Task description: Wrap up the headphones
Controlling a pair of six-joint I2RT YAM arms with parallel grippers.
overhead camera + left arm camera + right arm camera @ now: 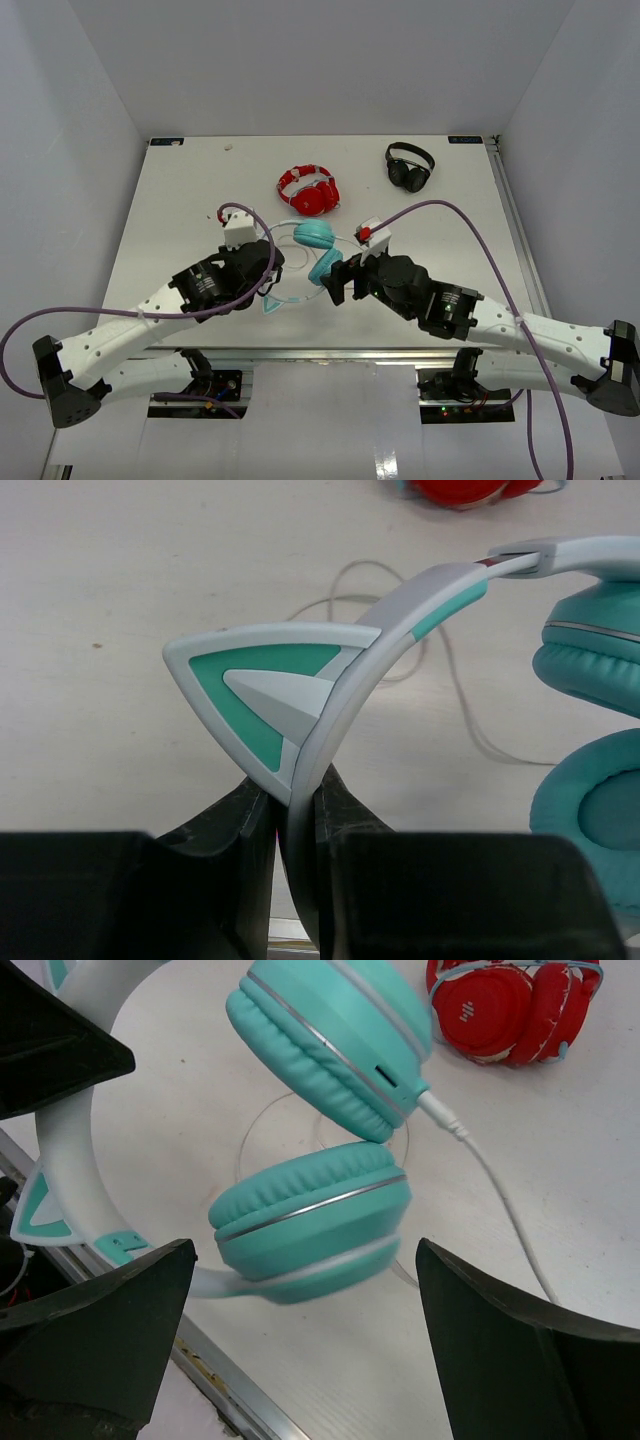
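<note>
The teal headphones (315, 250) are held up over mid-table, ear cups stacked, with a pale headband and a thin white cable (500, 1200). My left gripper (272, 282) is shut on the headband (340, 690) just beside a cat-ear point (265, 685); the band runs between the jaws. The ear cups show at the right of the left wrist view (590, 660). My right gripper (340, 278) is open. In its wrist view the lower ear cup (310, 1210) sits in line with the wide gap between the fingers (110, 1330); no contact shows. The cable plugs into the upper cup (330, 1040).
Red headphones (308, 190) lie just behind the teal ones and show in the right wrist view (510, 1005). Black headphones (410, 167) lie at the back right. The table's metal front rail (220, 1390) runs close under the right gripper.
</note>
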